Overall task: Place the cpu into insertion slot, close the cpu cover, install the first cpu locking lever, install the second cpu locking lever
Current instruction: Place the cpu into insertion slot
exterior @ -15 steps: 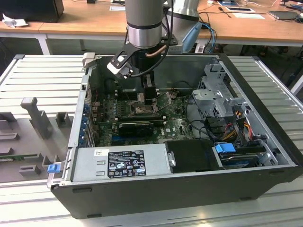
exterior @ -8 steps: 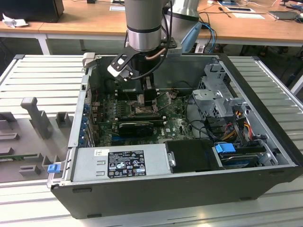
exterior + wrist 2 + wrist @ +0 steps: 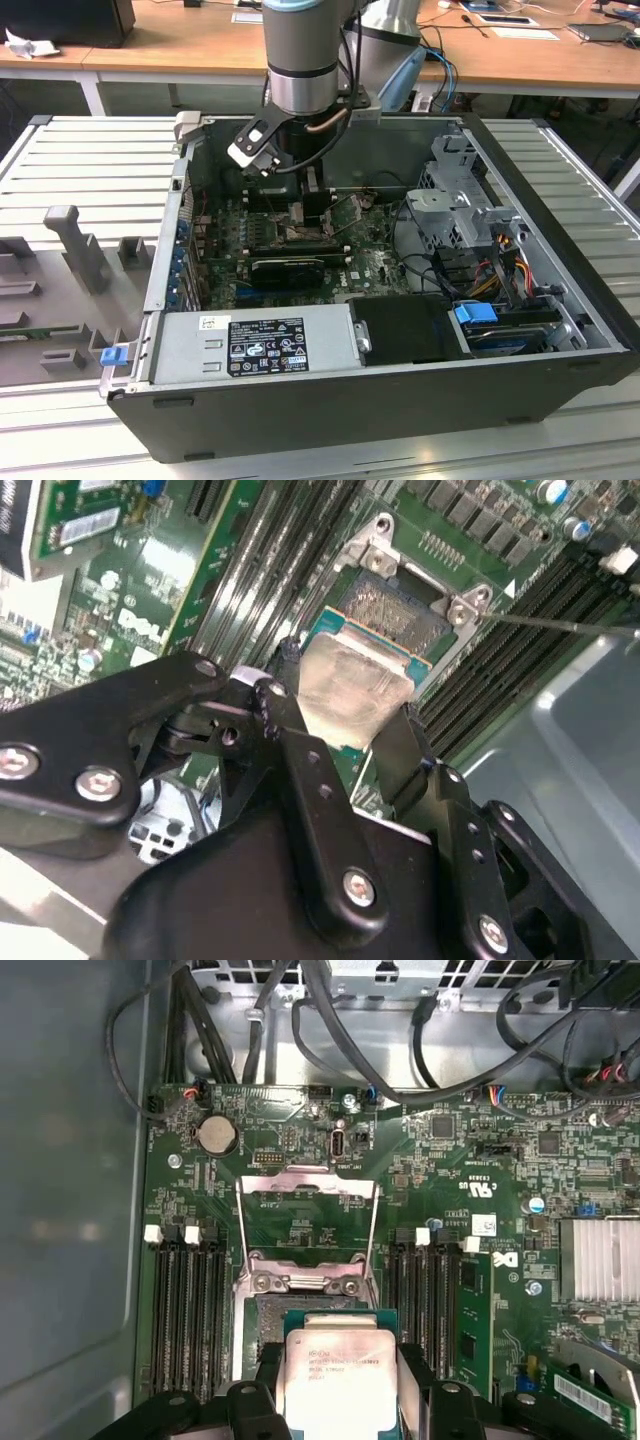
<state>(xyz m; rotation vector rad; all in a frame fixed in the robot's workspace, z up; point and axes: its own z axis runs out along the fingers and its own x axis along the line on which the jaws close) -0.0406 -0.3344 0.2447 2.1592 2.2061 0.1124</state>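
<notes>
The cpu (image 3: 335,1378), silver top up, is cut off at the frame edge and hides most of the insertion slot (image 3: 262,1315). The gripper (image 3: 338,1365) jaws pinch its two sides. Beyond, the cpu cover (image 3: 307,1188) stands open. In the exterior view the arm (image 3: 300,60) hangs upper centre.

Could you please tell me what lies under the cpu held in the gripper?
The insertion slot lies open beneath the cpu, which the gripper holds. One strip of its contacts shows; the rest is hidden by the cpu.
</notes>
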